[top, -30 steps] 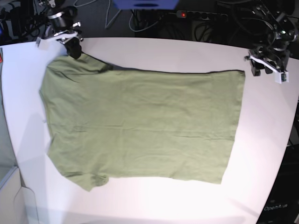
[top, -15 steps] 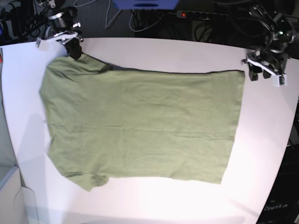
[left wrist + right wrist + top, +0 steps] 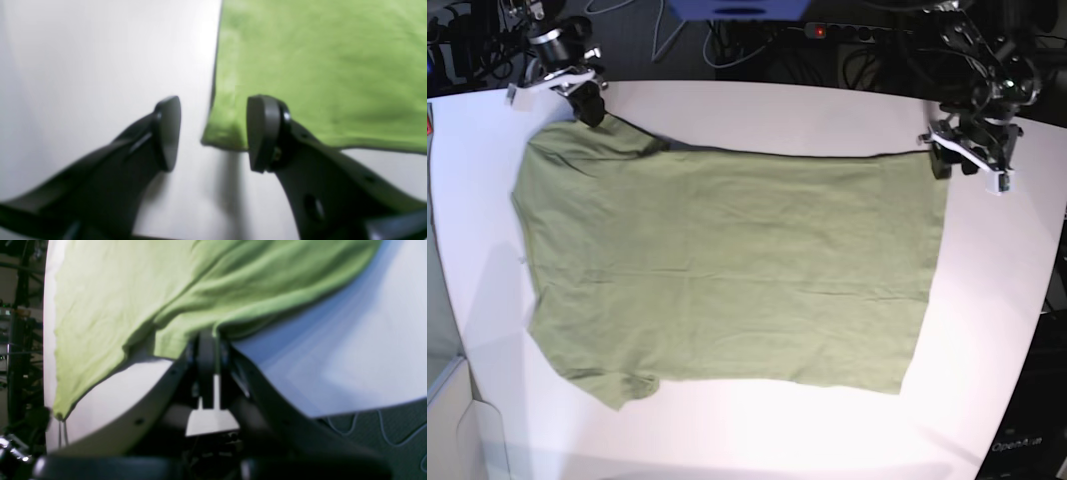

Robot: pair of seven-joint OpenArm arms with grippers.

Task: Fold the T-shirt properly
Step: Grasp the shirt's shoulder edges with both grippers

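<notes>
The olive-green T-shirt lies spread flat on the white table, sleeves to the left and hem to the right. At its far left sleeve, my right gripper is shut on the cloth; in the right wrist view the jaws pinch a raised fold of the T-shirt. My left gripper hovers open at the far hem corner. In the left wrist view that corner of the T-shirt sits between the spread fingers of the left gripper, with nothing gripped.
Dark cables and a power strip run behind the table's far edge. A blue object sits at the top centre. A pale box stands at the near left corner, and a black stand at the near right.
My left gripper has moved left and slightly toward the table, from beside the hem to over its far corner. The right gripper and the T-shirt have stayed put.
</notes>
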